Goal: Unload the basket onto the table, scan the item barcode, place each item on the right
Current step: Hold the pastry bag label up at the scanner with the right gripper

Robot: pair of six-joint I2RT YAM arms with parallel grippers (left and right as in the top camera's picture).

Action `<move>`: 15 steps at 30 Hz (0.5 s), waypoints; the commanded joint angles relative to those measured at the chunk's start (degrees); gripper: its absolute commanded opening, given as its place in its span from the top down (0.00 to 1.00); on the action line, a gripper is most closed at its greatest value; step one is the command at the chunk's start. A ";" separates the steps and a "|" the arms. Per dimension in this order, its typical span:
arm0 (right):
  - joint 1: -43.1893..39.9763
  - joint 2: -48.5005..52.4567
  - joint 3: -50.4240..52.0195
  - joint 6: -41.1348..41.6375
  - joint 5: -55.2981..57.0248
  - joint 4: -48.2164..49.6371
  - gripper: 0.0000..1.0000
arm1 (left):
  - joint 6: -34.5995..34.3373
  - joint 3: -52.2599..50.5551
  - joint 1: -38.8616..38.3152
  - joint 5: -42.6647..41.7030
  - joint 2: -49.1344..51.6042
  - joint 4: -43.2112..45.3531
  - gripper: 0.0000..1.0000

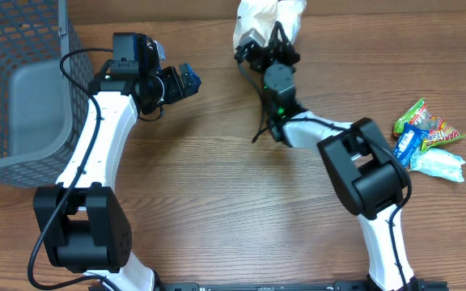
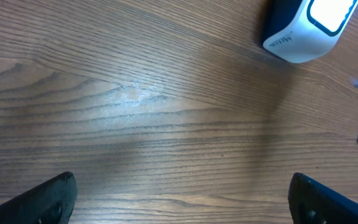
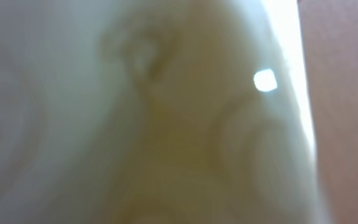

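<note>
Pouch (image 1: 259,20), white and crinkled, is at the far edge of the table (image 1: 217,202), well right of the basket (image 1: 6,40). It is pinched in the narrowed jaws of the right gripper (image 1: 267,50), whose arm stretches forward across the wood. The left gripper (image 1: 186,79) hovers just right of the basket, jaws spread wide, holding nothing. Only its wrist camera shows the scanner (image 2: 303,28), window lit. The right wrist view is mostly blurred pale pouch. Snack packets (image 1: 429,141) lie farthest from the basket.

The left gripper (image 2: 185,202) hangs over the wooden table (image 2: 135,99), its dark fingers (image 2: 51,199) wide apart. A white scanner (image 2: 303,34) lies at the top right.
</note>
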State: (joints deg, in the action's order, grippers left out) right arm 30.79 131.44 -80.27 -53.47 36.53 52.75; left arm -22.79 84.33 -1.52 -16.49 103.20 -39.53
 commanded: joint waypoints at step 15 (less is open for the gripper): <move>0.09 -24.87 -1.81 35.12 -0.42 -46.03 0.96 | 0.04 -0.24 -0.37 0.57 -0.11 -0.11 0.00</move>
State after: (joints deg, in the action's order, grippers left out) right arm 33.01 118.10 -80.55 -30.48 39.66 9.54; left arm -22.79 84.33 -1.52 -16.25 103.20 -39.59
